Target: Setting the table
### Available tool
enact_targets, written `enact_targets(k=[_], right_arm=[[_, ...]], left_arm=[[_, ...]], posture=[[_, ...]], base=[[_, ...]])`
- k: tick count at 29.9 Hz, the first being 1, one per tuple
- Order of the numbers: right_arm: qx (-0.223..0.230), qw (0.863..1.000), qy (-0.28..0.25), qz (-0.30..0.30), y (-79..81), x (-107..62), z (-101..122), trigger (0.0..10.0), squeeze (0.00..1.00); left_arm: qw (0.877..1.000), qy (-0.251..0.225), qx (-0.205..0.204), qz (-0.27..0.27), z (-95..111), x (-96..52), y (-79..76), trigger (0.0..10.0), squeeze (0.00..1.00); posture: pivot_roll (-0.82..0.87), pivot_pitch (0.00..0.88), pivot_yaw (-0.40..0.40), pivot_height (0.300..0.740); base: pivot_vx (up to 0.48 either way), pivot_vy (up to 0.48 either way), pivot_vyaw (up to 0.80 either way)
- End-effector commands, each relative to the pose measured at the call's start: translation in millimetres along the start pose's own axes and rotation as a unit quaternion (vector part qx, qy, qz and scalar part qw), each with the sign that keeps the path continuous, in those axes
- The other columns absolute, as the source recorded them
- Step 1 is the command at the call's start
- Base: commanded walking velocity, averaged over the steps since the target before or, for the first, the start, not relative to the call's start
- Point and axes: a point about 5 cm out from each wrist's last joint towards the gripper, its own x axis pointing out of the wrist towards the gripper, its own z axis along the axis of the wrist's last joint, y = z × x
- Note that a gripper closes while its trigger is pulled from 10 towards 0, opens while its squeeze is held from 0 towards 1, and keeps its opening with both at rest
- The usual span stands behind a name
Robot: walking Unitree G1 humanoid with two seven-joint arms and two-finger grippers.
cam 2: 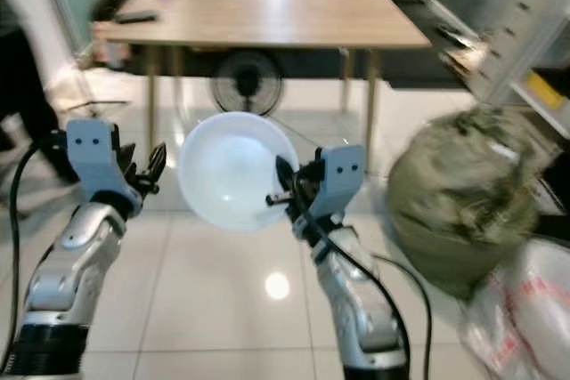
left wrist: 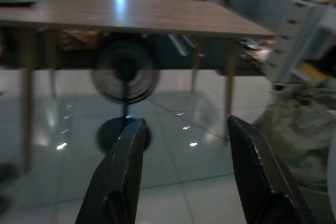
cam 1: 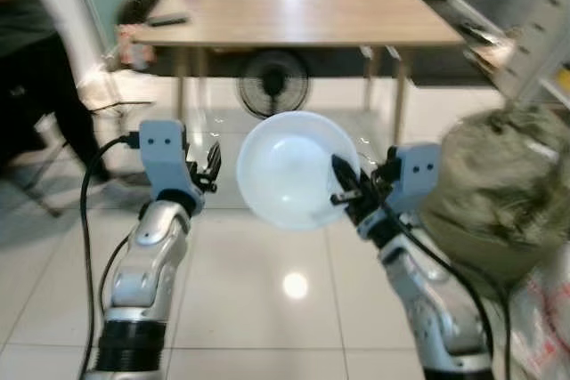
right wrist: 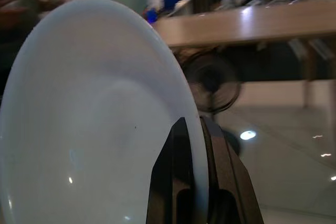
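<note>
We carry a white bowl in the air ahead of us, over the tiled floor, pinched at its rim by the right claw, whose two fingers are closed thin on the edge, one inside and one outside. The left claw hangs beside the bowl, apart from it, spread wide and holding nothing. The wooden counter stands well ahead, its near edge facing us, with a fan beneath it and a bulky green sack on our right. As we judge it, the step is the approach: we should walk steadily, keep the bowl level, steer wide of the sack, and lower it just inside the near edge.
</note>
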Motion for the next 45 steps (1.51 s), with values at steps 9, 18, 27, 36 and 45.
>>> enact_targets(k=[9,18,27,36,45], right_arm=[[0.003,1.0,0.005,0.013,6.7,1.0,-3.0,10.0,0.0],[0.011,0.999,0.006,0.044,15.0,3.4,-2.8,10.0,0.0],[-0.006,1.0,0.023,-0.018,2.0,14.2,-14.6,10.0,0.0],[0.001,0.997,0.056,-0.045,-4.2,18.3,-31.2,10.0,0.0],[-0.004,0.998,0.045,-0.034,1.1,20.4,-31.7,10.0,0.0]], left_arm=[[1.0,0.006,0.006,0.015,-4.0,-2.8,8.7,10.0,0.0],[0.999,0.001,0.036,0.015,-2.8,-5.2,11.0,10.0,0.0],[0.996,-0.008,0.081,0.026,-0.6,-18.7,23.2,10.0,0.0],[0.995,0.004,0.095,0.044,-10.2,-38.7,27.1,10.0,0.0],[0.994,0.018,0.101,0.035,-15.8,-51.8,21.1,10.0,0.0]], posture=[[-0.09,0.0,0.068,0.74],[-0.07,0.0,0.071,0.74],[-0.03,0.0,0.062,0.74],[-0.01,0.0,0.057,0.74],[0.0,0.0,0.067,0.74]], base=[[0.48,0.0,-0.7],[0.48,0.0,0.0],[0.48,0.0,0.0],[0.48,0.0,0.0],[0.48,0.0,0.0]])
